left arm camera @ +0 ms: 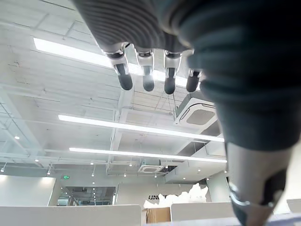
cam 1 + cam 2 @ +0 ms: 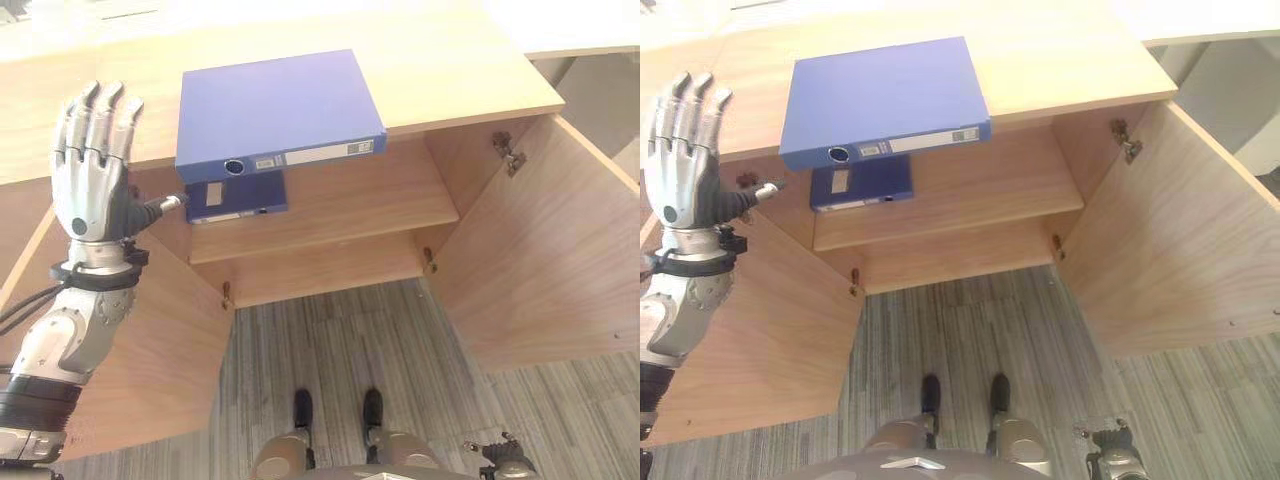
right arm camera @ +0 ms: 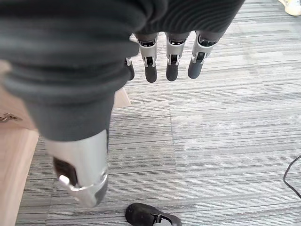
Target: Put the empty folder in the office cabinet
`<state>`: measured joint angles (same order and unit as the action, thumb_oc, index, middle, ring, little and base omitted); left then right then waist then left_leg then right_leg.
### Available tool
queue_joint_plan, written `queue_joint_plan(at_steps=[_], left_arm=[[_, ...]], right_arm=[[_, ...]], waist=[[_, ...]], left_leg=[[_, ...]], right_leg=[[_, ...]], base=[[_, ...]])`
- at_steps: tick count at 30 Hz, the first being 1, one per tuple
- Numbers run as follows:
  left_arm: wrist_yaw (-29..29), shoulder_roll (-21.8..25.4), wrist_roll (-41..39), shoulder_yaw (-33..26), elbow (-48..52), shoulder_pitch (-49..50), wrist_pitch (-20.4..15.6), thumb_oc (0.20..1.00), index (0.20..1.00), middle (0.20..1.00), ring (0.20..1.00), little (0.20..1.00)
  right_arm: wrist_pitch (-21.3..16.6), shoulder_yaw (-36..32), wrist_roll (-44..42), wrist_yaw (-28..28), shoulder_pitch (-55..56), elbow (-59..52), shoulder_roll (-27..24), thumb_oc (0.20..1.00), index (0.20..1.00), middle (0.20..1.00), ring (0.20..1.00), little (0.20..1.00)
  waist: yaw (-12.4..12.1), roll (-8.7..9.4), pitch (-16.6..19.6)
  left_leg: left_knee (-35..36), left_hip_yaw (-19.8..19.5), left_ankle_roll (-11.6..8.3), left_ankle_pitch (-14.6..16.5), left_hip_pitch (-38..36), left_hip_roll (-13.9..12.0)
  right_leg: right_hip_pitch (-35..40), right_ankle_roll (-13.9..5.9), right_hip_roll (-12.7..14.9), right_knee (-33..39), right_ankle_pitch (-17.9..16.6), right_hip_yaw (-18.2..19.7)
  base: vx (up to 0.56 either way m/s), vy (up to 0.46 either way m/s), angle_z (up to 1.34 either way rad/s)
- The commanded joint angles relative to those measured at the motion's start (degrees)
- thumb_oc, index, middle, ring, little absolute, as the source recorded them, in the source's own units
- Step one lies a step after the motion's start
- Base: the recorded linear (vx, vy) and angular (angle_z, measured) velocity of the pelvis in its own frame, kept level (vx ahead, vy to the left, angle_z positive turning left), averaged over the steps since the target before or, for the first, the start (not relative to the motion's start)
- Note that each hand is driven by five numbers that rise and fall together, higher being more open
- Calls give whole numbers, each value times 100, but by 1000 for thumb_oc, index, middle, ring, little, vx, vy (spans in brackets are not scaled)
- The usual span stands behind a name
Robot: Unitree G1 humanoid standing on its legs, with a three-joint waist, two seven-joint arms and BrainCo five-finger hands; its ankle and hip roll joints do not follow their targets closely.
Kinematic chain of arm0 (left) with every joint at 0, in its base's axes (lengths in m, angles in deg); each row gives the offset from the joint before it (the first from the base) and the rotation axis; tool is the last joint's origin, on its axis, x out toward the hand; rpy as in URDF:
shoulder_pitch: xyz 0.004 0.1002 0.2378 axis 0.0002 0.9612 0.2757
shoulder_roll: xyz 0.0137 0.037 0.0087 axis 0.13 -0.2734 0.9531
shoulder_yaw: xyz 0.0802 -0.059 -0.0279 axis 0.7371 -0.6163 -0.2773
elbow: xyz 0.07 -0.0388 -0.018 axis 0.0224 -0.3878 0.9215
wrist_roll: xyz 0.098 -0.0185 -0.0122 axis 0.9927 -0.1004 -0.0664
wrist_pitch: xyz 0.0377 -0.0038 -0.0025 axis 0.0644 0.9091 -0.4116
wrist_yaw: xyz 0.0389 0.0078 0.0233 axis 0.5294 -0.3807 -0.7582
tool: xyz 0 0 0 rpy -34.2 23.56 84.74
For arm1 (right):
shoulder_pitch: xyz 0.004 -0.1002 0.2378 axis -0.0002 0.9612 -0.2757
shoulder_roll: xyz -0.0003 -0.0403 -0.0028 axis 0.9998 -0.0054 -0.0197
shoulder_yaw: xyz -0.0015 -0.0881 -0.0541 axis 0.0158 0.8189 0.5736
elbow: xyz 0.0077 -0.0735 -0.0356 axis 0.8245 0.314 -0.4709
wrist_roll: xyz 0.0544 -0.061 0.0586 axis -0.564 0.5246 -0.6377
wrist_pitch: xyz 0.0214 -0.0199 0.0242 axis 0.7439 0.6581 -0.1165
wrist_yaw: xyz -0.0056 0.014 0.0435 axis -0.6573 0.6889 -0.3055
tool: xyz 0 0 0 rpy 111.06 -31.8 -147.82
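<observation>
You see the blue folder (image 2: pixel 275 110) lying flat on the cabinet (image 2: pixel 470 70) top, its spine hanging over the front edge at 12 o'clock. Under it, on the upper shelf (image 2: pixel 350 205), lies a second folder (image 2: pixel 235 197). Both doors stand open. Your left hand (image 2: pixel 92 160) is raised at 9 o'clock by the left door (image 2: pixel 150 340), fingers straight and spread, holding nothing. Your right hand (image 3: pixel 160 61) hangs above the grey floor (image 3: pixel 225 141), fingers relaxed and empty.
</observation>
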<state>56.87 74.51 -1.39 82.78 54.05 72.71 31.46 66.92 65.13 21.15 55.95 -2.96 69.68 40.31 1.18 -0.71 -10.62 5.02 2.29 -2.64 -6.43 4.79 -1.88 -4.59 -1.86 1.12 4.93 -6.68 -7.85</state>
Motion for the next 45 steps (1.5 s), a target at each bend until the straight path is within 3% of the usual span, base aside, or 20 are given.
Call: queue_joint_plan(at_steps=[1, 11, 45], left_arm=[[36, 245, 156, 61, -345, -533, 141, 1000, 1000, 1000, 1000, 1000], [122, 160, 264, 962, -1100, -1329, 266, 1000, 1000, 1000, 1000, 1000], [49, -552, 107, 2440, -2514, -3167, 507, 1000, 1000, 1000, 1000, 1000]], right_arm=[[-102, 204, 90, -69, -86, -91, -106, 1000, 1000, 1000, 1000, 1000], [-133, 180, -12, -156, -122, -4, -83, 1000, 1000, 1000, 1000, 1000], [-174, 129, -219, -371, -119, 155, -109, 1000, 1000, 1000, 1000, 1000]], waist=[[92, 178, 39], [211, 182, 75], [548, 152, 253]], left_leg=[[-2, 127, -371, 526, -3, -299], [-2, 173, -371, 519, 18, -325], [-2, 381, -356, 556, 88, -335]], right_leg=[[382, -654, 506, -22, 875, 398], [350, -672, 492, -16, 855, 412], [173, -759, 551, 5, 770, 520]], base=[[-5, -4, -10], [-1, 0, -1], [-1, 3, -1]])
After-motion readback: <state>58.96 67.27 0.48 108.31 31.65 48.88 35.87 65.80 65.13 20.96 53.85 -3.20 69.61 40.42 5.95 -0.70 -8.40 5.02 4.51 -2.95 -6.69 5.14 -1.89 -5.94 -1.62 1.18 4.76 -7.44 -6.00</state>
